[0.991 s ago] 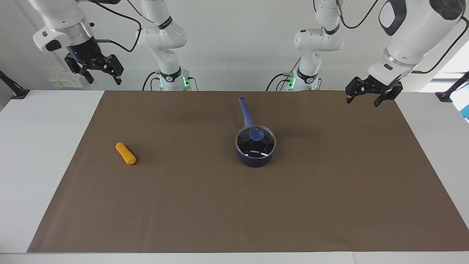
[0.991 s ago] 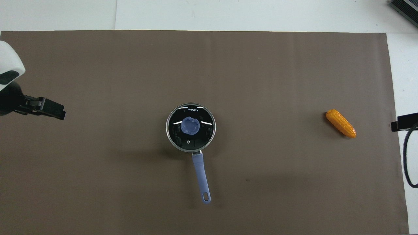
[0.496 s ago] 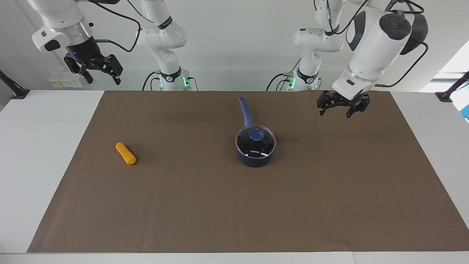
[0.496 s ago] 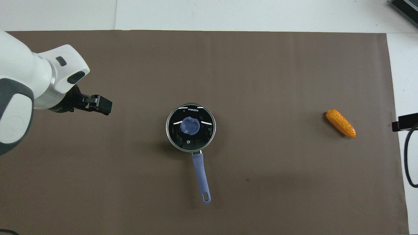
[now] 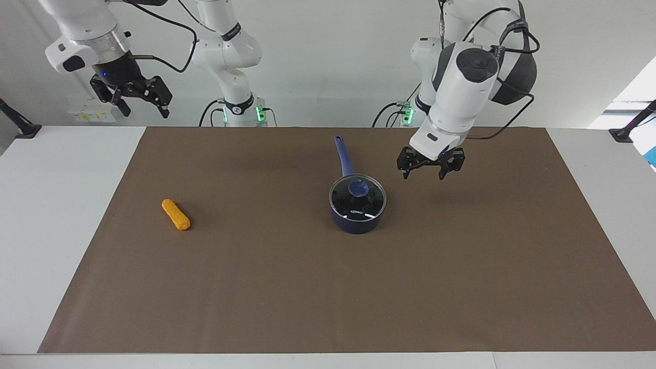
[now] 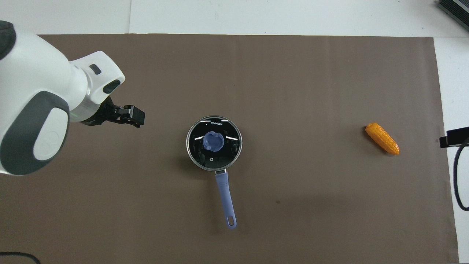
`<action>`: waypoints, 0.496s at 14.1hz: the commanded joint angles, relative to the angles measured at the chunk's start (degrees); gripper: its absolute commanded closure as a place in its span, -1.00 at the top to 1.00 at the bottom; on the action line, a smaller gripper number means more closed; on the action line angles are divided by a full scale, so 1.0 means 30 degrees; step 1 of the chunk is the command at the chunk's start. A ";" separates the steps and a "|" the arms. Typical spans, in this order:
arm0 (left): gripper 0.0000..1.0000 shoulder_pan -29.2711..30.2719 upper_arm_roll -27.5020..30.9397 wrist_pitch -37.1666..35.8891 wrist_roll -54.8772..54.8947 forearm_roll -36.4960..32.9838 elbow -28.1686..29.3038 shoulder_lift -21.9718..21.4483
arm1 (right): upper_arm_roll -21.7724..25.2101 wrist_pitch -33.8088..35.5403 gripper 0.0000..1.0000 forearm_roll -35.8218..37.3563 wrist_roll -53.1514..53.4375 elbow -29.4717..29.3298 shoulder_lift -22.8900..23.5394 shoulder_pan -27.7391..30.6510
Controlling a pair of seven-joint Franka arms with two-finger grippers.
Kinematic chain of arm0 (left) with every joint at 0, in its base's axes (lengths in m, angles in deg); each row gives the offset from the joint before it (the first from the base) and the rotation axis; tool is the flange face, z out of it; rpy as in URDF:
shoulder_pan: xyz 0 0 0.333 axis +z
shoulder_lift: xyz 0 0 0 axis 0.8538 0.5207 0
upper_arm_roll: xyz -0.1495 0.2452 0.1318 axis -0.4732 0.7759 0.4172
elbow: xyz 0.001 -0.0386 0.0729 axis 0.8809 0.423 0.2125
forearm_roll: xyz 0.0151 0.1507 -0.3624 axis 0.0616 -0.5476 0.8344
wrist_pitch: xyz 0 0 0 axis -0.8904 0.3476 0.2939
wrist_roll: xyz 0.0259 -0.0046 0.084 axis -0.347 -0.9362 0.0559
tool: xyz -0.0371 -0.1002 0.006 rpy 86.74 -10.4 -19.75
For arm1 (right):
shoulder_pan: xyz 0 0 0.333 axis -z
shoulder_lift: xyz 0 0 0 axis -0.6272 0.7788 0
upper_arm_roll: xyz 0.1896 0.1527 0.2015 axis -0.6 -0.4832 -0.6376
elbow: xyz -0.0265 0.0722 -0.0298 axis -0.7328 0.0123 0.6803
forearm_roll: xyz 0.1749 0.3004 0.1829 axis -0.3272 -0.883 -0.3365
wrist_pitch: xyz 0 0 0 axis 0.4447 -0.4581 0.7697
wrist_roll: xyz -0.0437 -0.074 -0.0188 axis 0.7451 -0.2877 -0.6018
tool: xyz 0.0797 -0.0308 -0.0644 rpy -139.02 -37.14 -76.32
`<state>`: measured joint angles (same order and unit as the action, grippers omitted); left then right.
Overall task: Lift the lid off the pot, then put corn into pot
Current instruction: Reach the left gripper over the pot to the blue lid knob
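Saucepan (image 5: pixel 357 218) mid-mat (image 5: pixel 328 287) on the surface, handle toward the robots; glass lid (image 5: pixel 357 197) seated on it. Corn cob (image 5: pixel 176 214) lies toward the right arm's end, well apart. Left tool (image 5: pixel 430 173) over the mat beside the saucepan, fingers spread, empty. Right tool (image 5: pixel 138 105) waits raised at its end, apparently open, empty.

The left arm's white, bent wrist pointed its black two-finger left gripper (image 5: pixel 430 169) straight down, up in the air, fingers spread apart. The right arm waited, its black right gripper (image 5: pixel 139 101) held high with fingers apart.
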<state>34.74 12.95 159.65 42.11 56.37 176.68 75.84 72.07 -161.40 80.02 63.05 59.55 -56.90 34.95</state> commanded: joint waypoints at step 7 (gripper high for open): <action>1.00 -0.3989 0.0336 0.4779 -0.5136 -0.0046 0.0746 0.2977 | 0.0019 -0.0344 1.00 0.0133 -0.2404 0.0602 -0.0494 0.0157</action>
<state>25.34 12.86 171.34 28.68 56.37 177.01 84.64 72.13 -161.24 80.11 60.09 59.65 -57.13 34.98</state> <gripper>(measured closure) 0.000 0.000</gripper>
